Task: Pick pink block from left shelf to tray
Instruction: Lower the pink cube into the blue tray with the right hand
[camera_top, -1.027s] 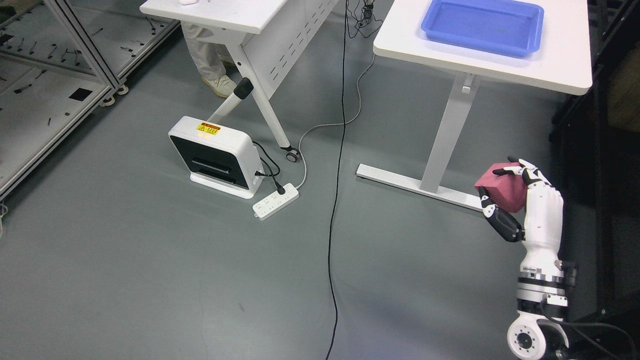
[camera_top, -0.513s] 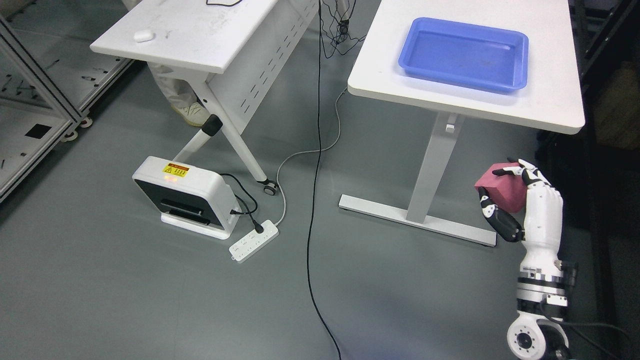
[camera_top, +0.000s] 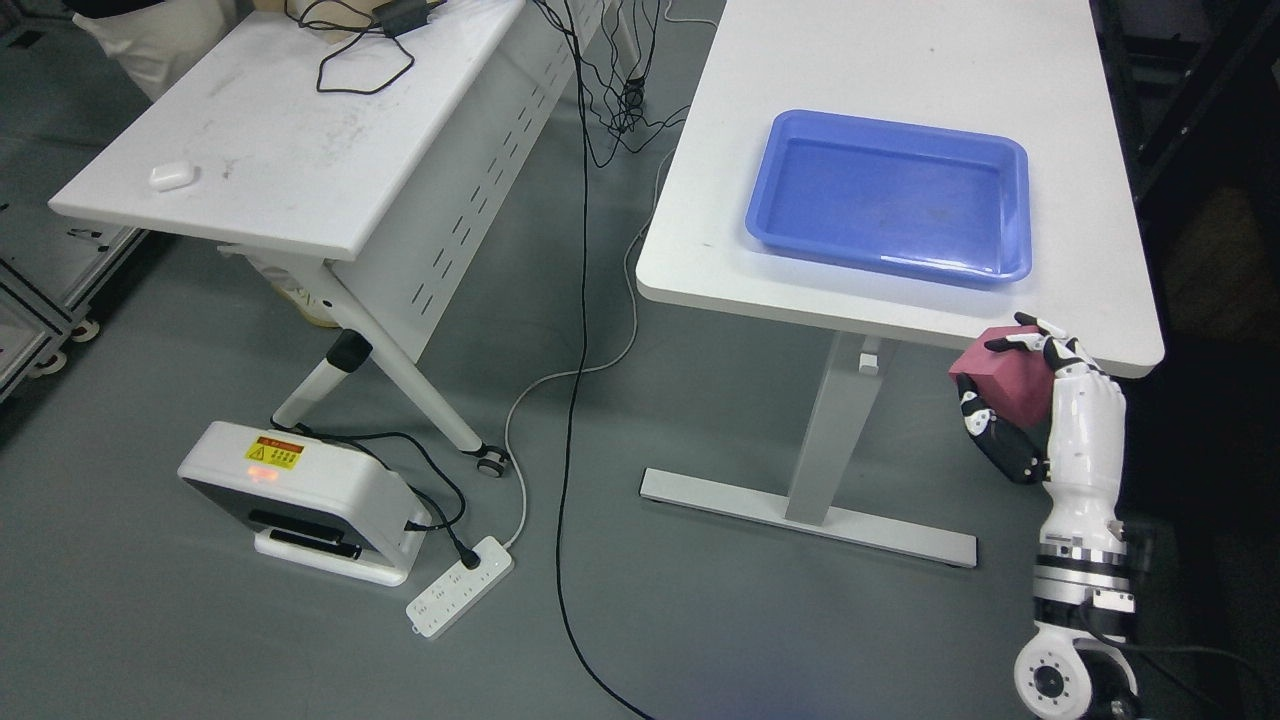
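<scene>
Pink block (camera_top: 1003, 381) tilted, corner up, in right hand (camera_top: 1050, 415), below tray (camera_top: 890, 196)

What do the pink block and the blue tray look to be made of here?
Pink block: matte, with no shine and soft-looking edges, so likely foam, though painted wood cannot be ruled out. It sits in the right hand. Blue tray: glossy moulded plastic by the look of it, with light glinting on its floor and a rolled rim.
</scene>
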